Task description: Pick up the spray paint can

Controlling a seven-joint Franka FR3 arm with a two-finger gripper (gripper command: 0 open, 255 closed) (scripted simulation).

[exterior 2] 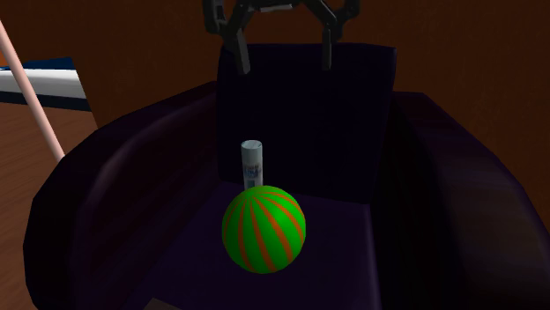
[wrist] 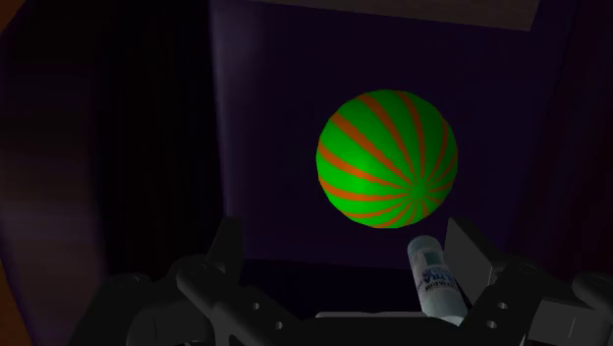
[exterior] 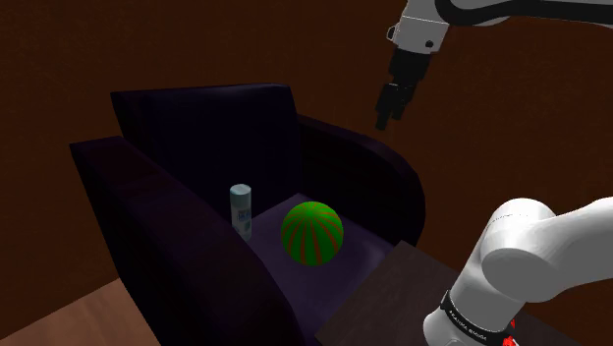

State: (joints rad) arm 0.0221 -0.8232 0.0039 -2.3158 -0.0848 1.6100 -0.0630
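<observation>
Shoulder cam, L to R: wood floor (exterior: 88, 315) in the lower left corner, then a dark purple armchair (exterior: 147, 197) against a brown wall. Spray can (exterior: 241, 208) stands upright on the seat cushion, close to the armrest on that view's left. Pale body w/ bluish label, light cap. Small gap, then a green ball (exterior: 312, 234) w/ orange-red stripes, mid-seat. My gripper (exterior: 385, 116) hangs well above the seat, up and right of both, fingers pointing down. My stand (exterior: 413, 285), dark brown top, sits just beside the chair at lower right, w/ my white arm (exterior: 530, 256) rising from it.

2nd ext cam, L to R: pale pink pole (exterior 2: 33, 92) slants across the left edge, w/ a white-and-blue slab (exterior 2: 62, 88) behind it; can't tell what that is. Armchair (exterior 2: 115, 202) is seen from the front. Can (exterior 2: 253, 163) is upright at the back of the seat, near the backrest. Ball (exterior 2: 263, 229) sits in front and covers the can's base, so can't tell contact from here. Gripper (exterior 2: 283, 53) is at the top, roughly above the can, jaws spread wide, nothing between them.

Wrist cam: my fingers (wrist: 224, 251) are apart and empty. Ball (wrist: 386, 159) lies ahead of the gripper (wrist: 346, 254). Can (wrist: 434, 280) shows close by the inner side of one finger, not touched.
</observation>
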